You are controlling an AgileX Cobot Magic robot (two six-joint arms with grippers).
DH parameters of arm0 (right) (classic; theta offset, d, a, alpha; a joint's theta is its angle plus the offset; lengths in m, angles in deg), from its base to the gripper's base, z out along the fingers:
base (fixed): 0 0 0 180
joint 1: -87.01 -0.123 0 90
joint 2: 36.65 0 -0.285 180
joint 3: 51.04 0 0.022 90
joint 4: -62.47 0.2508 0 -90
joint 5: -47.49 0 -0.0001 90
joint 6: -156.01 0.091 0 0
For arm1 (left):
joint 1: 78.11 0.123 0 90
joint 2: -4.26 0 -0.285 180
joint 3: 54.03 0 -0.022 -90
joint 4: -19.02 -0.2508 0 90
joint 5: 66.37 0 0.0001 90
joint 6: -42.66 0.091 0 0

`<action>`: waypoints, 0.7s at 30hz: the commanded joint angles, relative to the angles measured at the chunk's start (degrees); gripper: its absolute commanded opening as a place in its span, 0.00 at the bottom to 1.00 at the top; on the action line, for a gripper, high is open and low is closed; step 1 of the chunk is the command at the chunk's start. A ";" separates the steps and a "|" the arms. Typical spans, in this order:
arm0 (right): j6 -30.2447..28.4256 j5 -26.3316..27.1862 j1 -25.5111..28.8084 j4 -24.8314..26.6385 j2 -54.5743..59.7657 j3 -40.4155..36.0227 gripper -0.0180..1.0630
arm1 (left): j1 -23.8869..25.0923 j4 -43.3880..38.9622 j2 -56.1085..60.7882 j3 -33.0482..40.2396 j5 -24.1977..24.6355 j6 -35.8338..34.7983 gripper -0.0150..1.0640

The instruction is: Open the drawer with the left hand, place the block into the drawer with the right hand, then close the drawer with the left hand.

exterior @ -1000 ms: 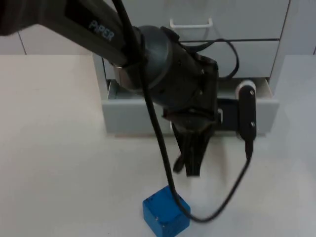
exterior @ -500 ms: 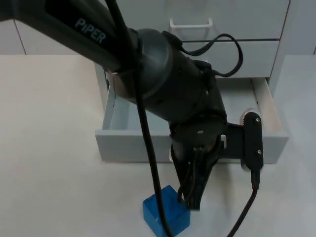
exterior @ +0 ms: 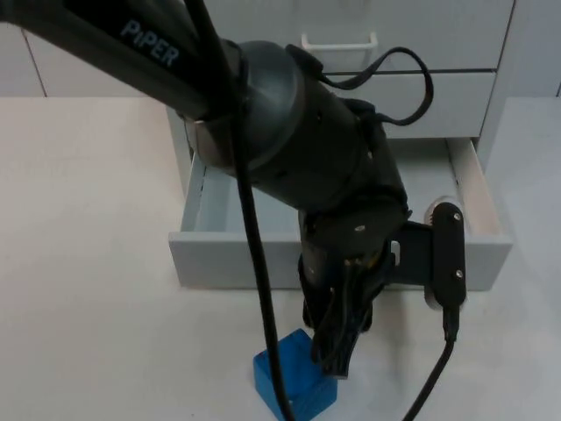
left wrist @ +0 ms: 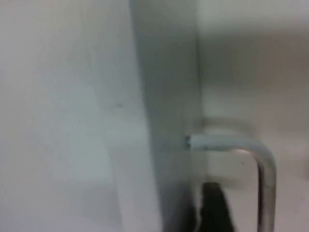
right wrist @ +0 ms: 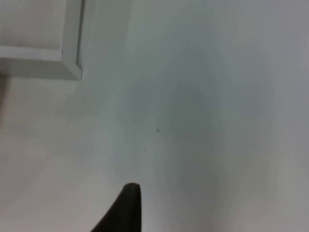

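Up close, drawer [exterior: 210, 254] handle [left wrist: 251, 159] beside left gripper [exterior: 337, 346].

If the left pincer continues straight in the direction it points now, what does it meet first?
Probably the table top: the left pincer points down toward the table's near edge, its tips already by the drawer handle, though depth is unclear.

I see a matte white table top [exterior: 88, 263] spreading wide under even, soft light with faint shadows. At its far edge stands a pale grey cabinet [exterior: 421, 35] with flat fronts stacked one above another, a white loop handle [exterior: 339, 42] on an upper front. In the right wrist view the same white surface [right wrist: 203, 96] runs bare and smooth.
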 commanded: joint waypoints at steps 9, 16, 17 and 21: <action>0.21 0.42 0.48 0.15 -0.16 0.33 0.99 | -1.26 1.81 6.32 0.28 4.16 0.17 0.66; 0.21 0.24 0.48 0.13 -0.16 0.33 0.99 | -1.37 6.34 11.56 0.28 6.51 0.88 0.66; 0.21 0.24 0.48 0.13 -0.16 0.33 0.99 | -1.37 6.94 11.86 0.28 7.28 1.03 0.66; 0.21 0.24 0.48 0.13 -0.16 0.33 0.99 | -1.24 11.06 12.79 0.28 8.76 3.72 0.66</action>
